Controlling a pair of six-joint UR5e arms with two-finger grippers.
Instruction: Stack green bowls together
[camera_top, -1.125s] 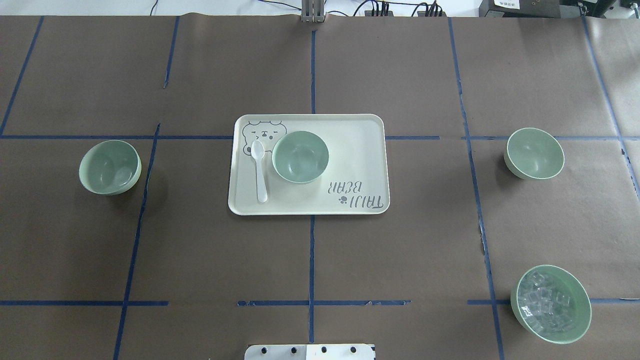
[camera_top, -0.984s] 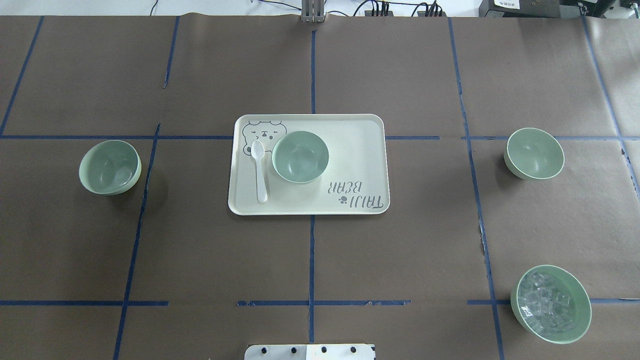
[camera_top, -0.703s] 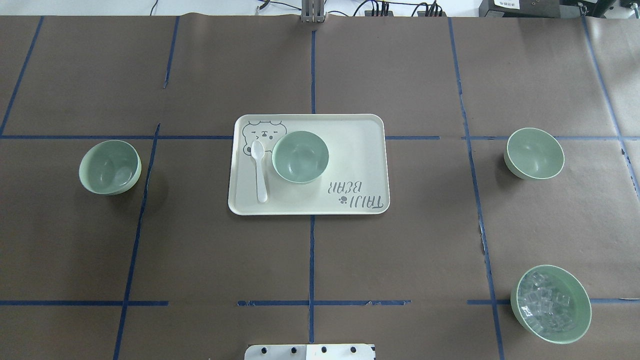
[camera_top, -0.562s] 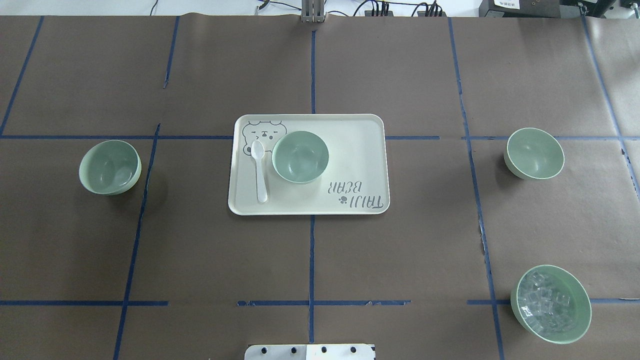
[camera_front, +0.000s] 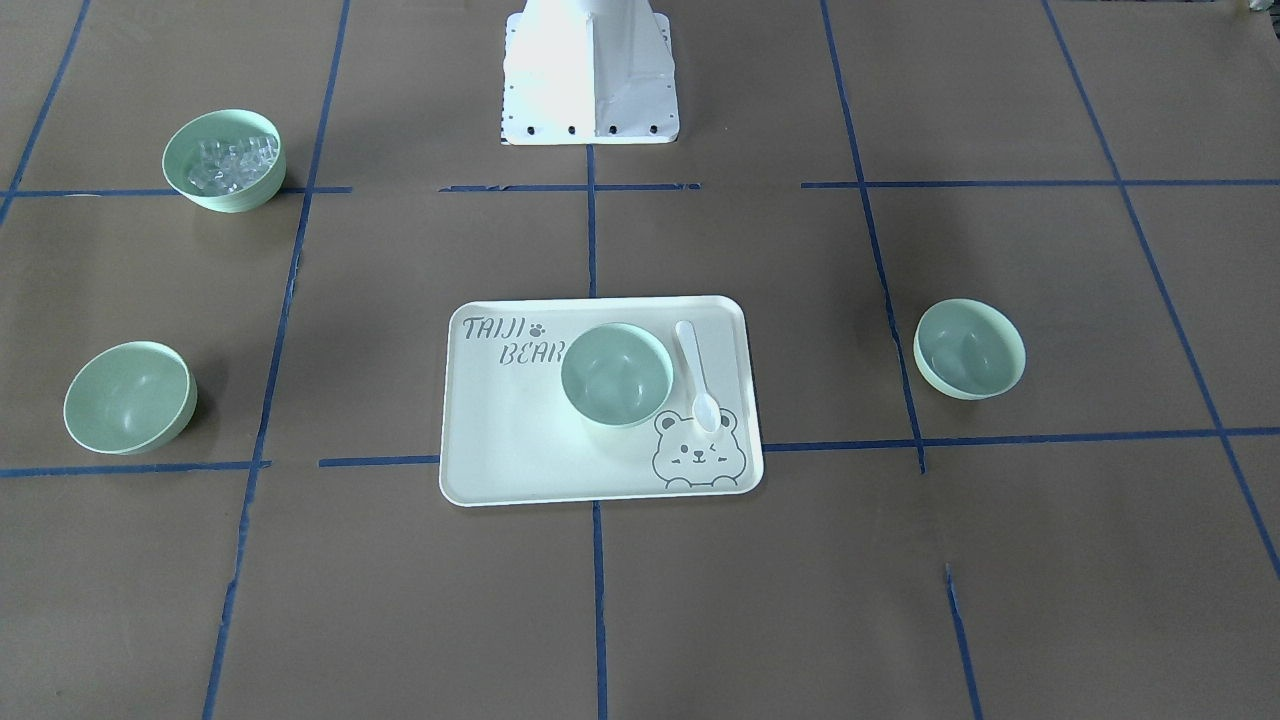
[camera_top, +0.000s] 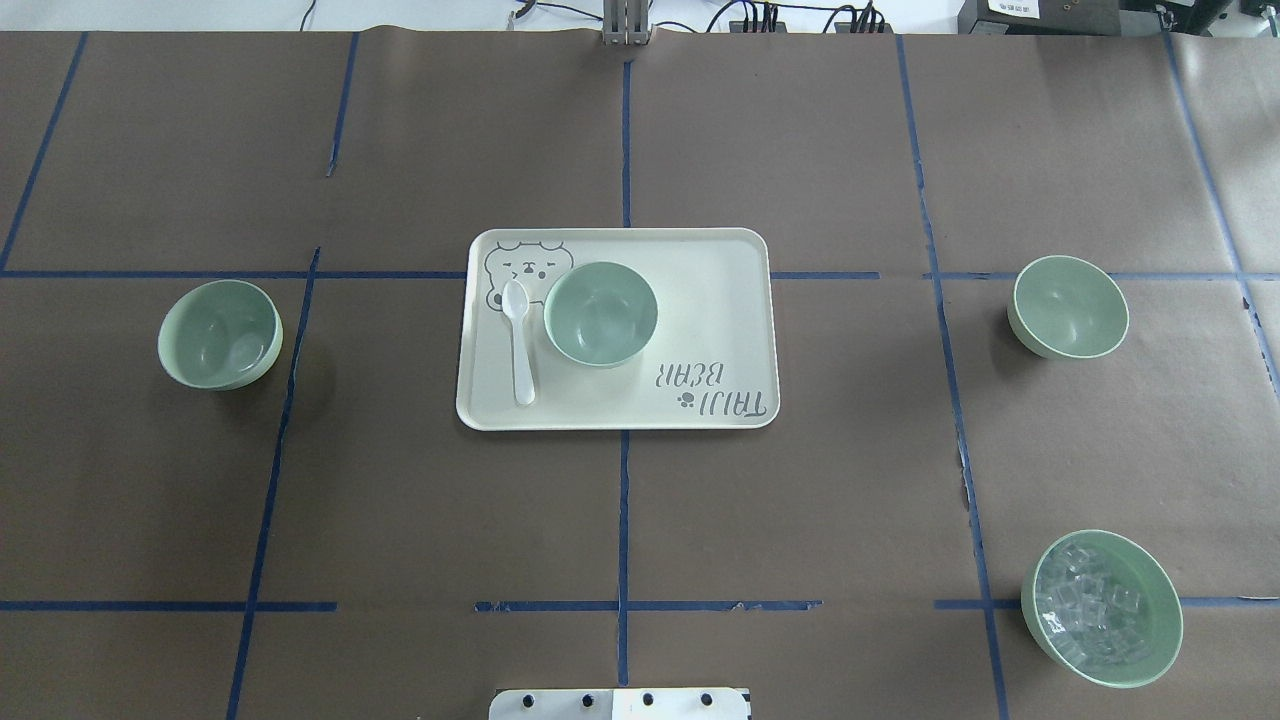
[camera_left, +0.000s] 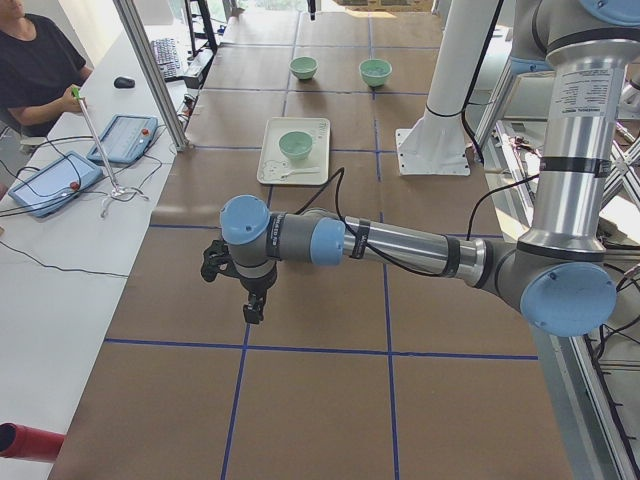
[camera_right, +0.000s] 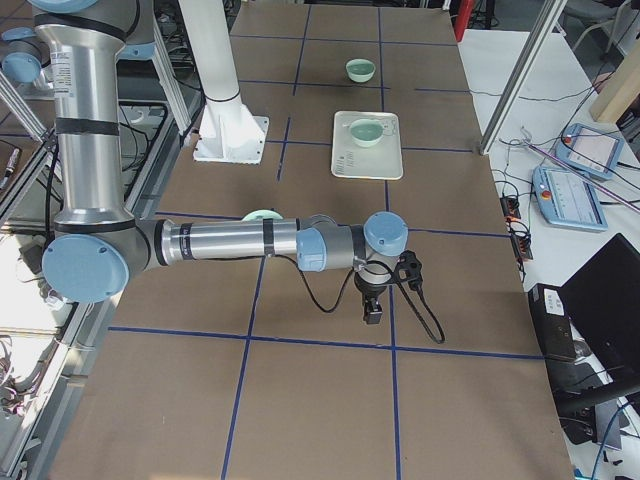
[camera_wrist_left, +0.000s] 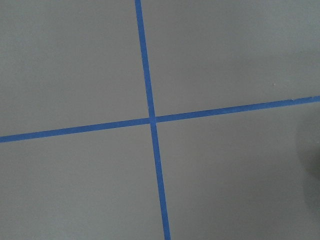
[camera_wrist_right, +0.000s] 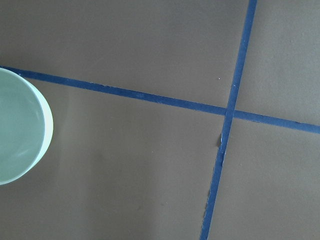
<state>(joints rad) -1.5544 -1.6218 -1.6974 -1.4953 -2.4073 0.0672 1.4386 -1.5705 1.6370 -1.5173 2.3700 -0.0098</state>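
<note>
Three green bowls (camera_front: 616, 375) stand unstacked: the middle bowl (camera_top: 600, 313) on the single cream tray (camera_top: 720, 290), just beside one white spoon (camera_top: 519, 345), with the left bowl (camera_top: 220, 334) and the right bowl (camera_top: 1068, 306) well apart on the desk (camera_top: 800, 520). One cube-filled bowl (camera_top: 1101, 608) sits nearer the robot, on its right. The left end effector (camera_left: 254, 315) and right end effector (camera_right: 372, 315) hang over the desk; how wide either stands, I cannot tell.

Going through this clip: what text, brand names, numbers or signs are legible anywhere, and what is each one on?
"TAIJI BEAR", with a paw print and a bear drawing, on the tray; it reads upside down in the overhead view.
Label on the left arm: too small to read.
Label on the right arm: too small to read.
White label on the black box past the table's far edge: too small to read.
</note>
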